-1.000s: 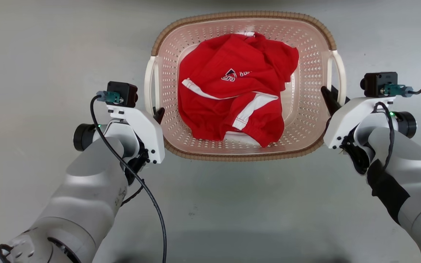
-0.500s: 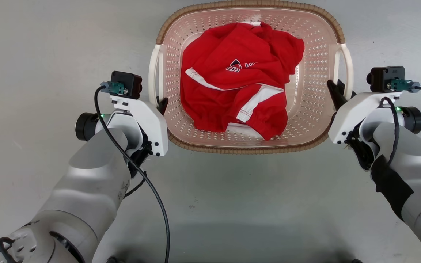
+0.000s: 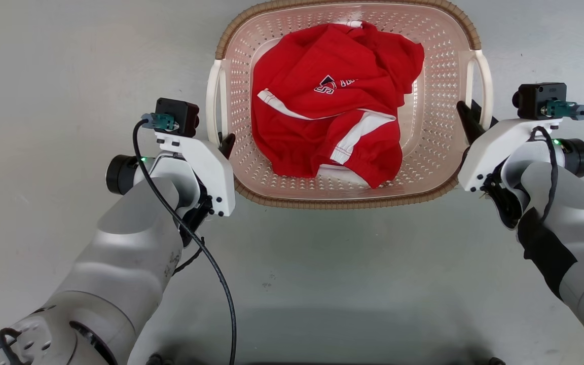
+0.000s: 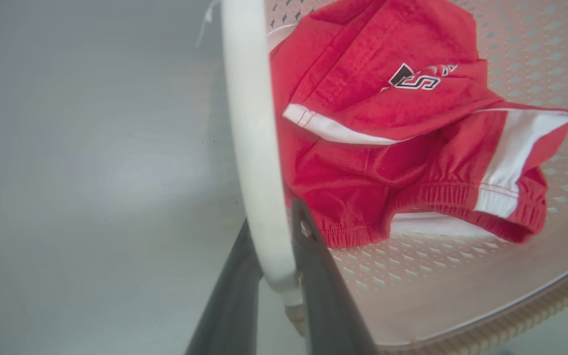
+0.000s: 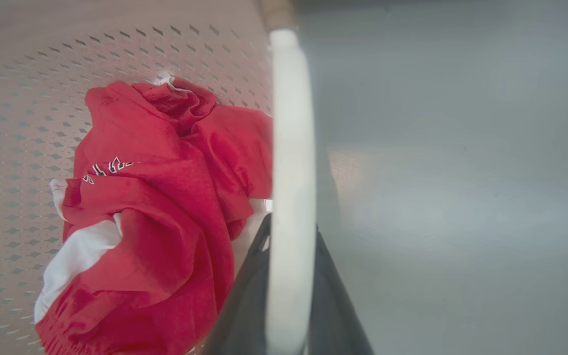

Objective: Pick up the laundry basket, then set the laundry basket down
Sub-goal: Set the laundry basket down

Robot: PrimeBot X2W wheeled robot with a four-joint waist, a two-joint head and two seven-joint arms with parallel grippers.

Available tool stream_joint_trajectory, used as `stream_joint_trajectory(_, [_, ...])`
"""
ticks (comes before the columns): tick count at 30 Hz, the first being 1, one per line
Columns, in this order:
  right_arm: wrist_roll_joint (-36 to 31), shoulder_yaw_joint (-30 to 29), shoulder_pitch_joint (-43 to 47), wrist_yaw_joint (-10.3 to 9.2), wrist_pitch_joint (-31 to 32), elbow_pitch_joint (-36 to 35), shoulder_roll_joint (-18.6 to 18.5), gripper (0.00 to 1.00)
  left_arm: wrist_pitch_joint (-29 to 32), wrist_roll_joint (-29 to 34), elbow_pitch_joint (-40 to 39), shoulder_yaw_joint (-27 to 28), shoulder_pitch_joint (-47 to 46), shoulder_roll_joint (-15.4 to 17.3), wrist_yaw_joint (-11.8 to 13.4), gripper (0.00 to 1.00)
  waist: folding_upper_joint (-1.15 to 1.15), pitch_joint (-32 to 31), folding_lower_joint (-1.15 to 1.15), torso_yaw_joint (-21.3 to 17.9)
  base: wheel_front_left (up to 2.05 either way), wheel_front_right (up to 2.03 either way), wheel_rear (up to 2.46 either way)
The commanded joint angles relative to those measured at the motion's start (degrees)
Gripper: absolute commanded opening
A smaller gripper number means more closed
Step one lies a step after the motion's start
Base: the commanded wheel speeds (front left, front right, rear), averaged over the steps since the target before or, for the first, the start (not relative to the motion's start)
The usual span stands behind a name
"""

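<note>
The laundry basket [image 3: 439, 101] is pale pink, perforated, with a brown woven-look rim, and sits at the top middle of the head view between my two arms. My left gripper [image 3: 222, 144] is shut on the basket's white left handle [image 4: 254, 148], whose bar runs up between the dark fingers [image 4: 313, 256]. At the other side my right gripper [image 3: 469, 119] is shut on the white right handle [image 5: 289, 172]. A crumpled red garment [image 3: 332, 101] with white stripes lies inside the basket [image 4: 461, 276].
Plain grey floor [image 3: 322, 284] lies all around the basket. My pale forearms fill the lower left and lower right of the head view, and a black cable [image 3: 211, 274] loops down from the left wrist.
The basket with both grippers on its handles has shifted up the head view, away from me; its far rim now reaches the top edge. The garment stays inside.
</note>
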Motion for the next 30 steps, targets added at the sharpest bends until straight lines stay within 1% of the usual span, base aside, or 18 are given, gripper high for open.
stream_joint_trajectory(1, [-0.7,-0.6,1.8,-0.25,-1.3,1.2,-3.2,0.04,-0.4,-0.2,0.6,0.1,0.1,3.8,0.5,0.0,0.0,0.0,-0.01,0.0,0.0,0.0,0.0])
stream_joint_trajectory(2, [-1.0,-0.9,1.6,-0.25,-1.3,1.0,-3.2,0.35,-0.6,-0.3,0.2,0.0,0.1,3.9,0.5,0.0,0.0,0.0,-0.01,0.0,0.0,0.0,0.0])
stream_joint_trajectory(3, [-1.5,-1.2,1.4,-0.25,-1.3,0.8,-3.2,0.98,-1.1,-0.3,-0.1,-0.2,0.1,4.0,0.5,0.4,0.0,0.1,-0.01,0.0,0.0,0.0,0.0])
stream_joint_trajectory(4, [-1.8,-1.5,1.4,-0.25,-1.3,0.7,-3.2,1.0,-1.9,-0.1,-0.5,-0.5,0.0,4.1,0.5,1.0,0.0,0.1,-0.01,0.0,0.0,0.0,0.0])
stream_joint_trajectory(20, [-6.2,-4.1,3.1,-0.25,-1.3,-3.7,-3.2,1.0,-4.5,-2.0,-5.0,-3.5,0.5,5.1,0.5,1.0,0.0,0.3,-0.01,0.3,0.0,0.0,0.0])
stream_joint_trajectory(30, [-7.1,-4.9,3.3,-0.25,-1.3,-4.1,-3.2,1.0,-5.9,-3.4,-7.3,-5.3,0.3,6.0,0.5,1.0,0.0,0.1,-0.01,0.4,0.0,0.0,0.0])
